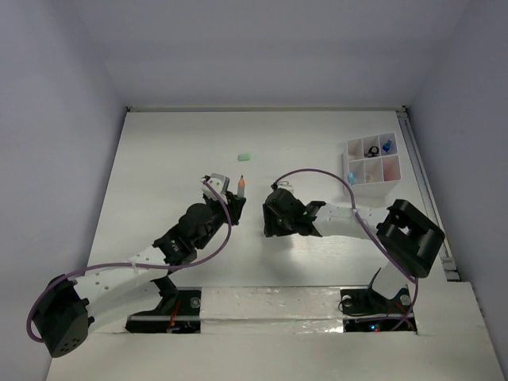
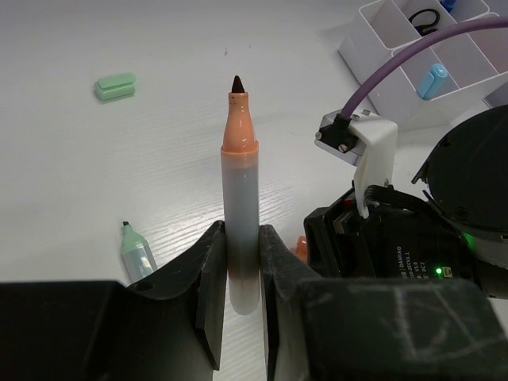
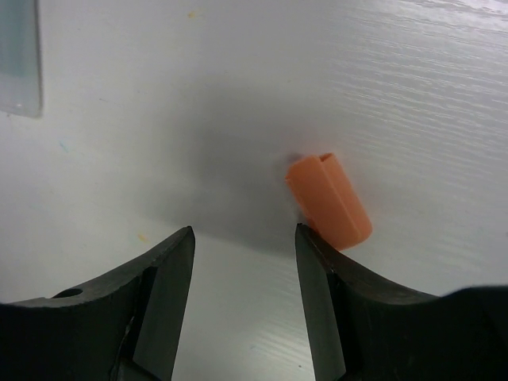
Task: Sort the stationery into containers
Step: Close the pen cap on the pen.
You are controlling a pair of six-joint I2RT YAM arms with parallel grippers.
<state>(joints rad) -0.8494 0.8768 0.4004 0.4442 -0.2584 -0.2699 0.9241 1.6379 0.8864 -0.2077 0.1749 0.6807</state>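
Note:
My left gripper (image 1: pixel 232 206) (image 2: pixel 242 255) is shut on a grey marker (image 1: pixel 241 187) (image 2: pixel 240 206) with an orange neck and a bare dark tip, which points away from me above the table. Its orange cap (image 3: pixel 328 200) lies on the table just beyond my right finger's tip, and peeks out in the left wrist view (image 2: pixel 301 248). My right gripper (image 1: pixel 270 216) (image 3: pixel 244 238) is open and empty, low over the table, close to the right of the left gripper. The white divided tray (image 1: pixel 371 181) (image 2: pixel 379 75) stands at the far right.
A mint block (image 1: pixel 245 157) (image 2: pixel 115 86) lies far centre. A mint pen (image 2: pixel 136 255) lies left of my left fingers. The tray holds a black ring (image 1: pixel 371 151), a blue clip (image 1: pixel 387 145) and a light blue piece (image 2: pixel 432 81). A pale translucent piece (image 3: pixel 17 55) shows top left.

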